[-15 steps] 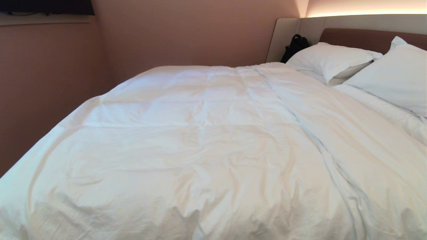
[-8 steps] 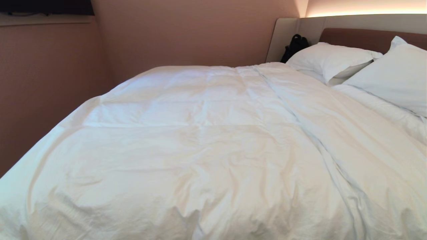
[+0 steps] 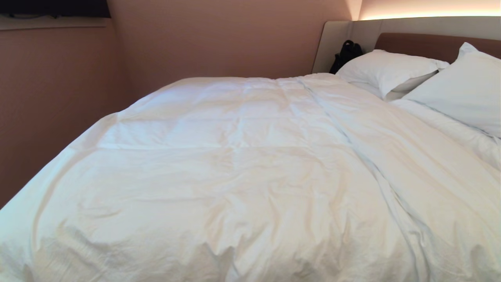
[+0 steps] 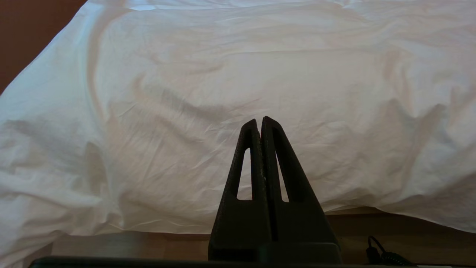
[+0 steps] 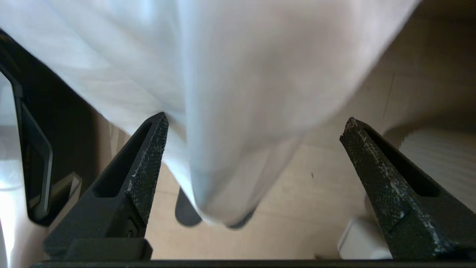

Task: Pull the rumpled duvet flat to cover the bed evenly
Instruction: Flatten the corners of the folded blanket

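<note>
The duvet [image 3: 242, 164] is spread over most of the bed [image 3: 430, 39]; some wrinkles are left. The right gripper [image 5: 253, 126] is released, the left gripper [image 4: 260, 124] clenched on nothing.

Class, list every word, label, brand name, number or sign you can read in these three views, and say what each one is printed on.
None: no readable text shows in any view.
The duvet, pillows, headboard and the black bag beside it carry no visible writing.
</note>
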Controlling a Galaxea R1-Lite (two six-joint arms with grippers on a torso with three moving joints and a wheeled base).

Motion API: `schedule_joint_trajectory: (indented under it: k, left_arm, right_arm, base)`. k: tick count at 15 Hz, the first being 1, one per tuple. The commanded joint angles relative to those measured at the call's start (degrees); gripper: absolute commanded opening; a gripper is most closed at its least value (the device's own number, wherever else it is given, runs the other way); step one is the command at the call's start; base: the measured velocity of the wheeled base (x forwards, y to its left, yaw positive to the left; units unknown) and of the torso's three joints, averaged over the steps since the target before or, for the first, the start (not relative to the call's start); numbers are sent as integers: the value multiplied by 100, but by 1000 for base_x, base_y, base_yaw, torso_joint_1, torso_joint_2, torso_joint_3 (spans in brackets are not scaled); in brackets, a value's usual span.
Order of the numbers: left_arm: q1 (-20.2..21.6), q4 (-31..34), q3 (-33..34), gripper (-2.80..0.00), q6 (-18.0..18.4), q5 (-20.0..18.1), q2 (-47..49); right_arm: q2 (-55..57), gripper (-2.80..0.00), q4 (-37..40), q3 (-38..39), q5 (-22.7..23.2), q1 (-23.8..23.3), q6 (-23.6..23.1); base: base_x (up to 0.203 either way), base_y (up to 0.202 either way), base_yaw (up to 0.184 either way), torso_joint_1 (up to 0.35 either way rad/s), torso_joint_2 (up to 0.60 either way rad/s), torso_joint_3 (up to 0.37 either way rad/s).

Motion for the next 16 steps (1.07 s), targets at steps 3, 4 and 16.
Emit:
schedule_joint_trajectory:
  k: [3,4,16]
  left_arm:
    - [2,0,0,-280,1,-1,-2]
    - [2,0,0,-280,1,-1,-2]
    - [2,0,0,-280,1,-1,-2]
  right_arm:
    - [74,-280,58,-87,298,103,-51]
    - [74,-280,70,-82,305,115,-51]
    - [272,-280,94,-259,252,-27,3]
  base:
    - [0,0,0,0,0,0]
    - [0,0,0,0,0,0]
    - [0,0,0,0,0,0]
